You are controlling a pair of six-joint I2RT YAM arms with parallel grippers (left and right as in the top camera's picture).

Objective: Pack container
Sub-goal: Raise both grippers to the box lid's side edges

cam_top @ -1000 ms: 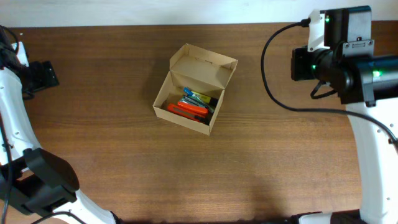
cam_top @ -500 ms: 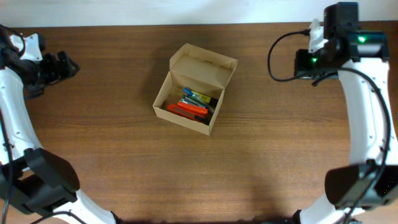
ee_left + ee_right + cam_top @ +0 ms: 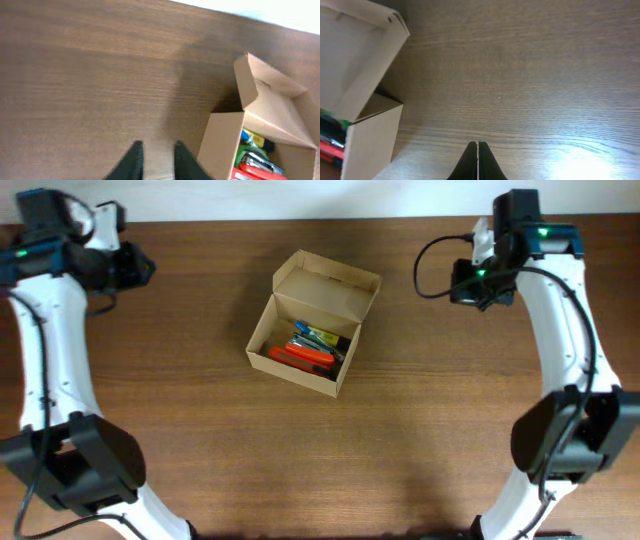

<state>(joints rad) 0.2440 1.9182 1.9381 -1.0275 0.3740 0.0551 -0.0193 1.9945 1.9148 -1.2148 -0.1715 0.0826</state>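
Overhead: container [image 3: 328, 288], flap upright for loading, apparently pens [image 3: 312, 348] inside. Left gripper [image 3: 156, 161] narrowly parted, right gripper [image 3: 478, 161] pressed closed, both empty, held well apart from it.

Dark brown table [image 3: 200, 430], fine wood grain running across, with a pale glare patch in the right wrist view. Plain tan-brown cardboard box [image 3: 325, 285], no print, lighter tan inside the lid. Inside it are an orange-red item [image 3: 300, 358], a blue item [image 3: 301, 327] and a yellow item [image 3: 322, 335], plus a green bit [image 3: 246, 152] seen from the left wrist. White left arm [image 3: 45, 330] and white right arm [image 3: 565, 330], both with black joints. Small green lights [image 3: 541, 232] glow on the right one's black end. Black cable [image 3: 419, 268]. Black fingers on the left gripper [image 3: 154, 161] and the right gripper [image 3: 478, 161]. White wall strip [image 3: 300, 195] past the table edge.
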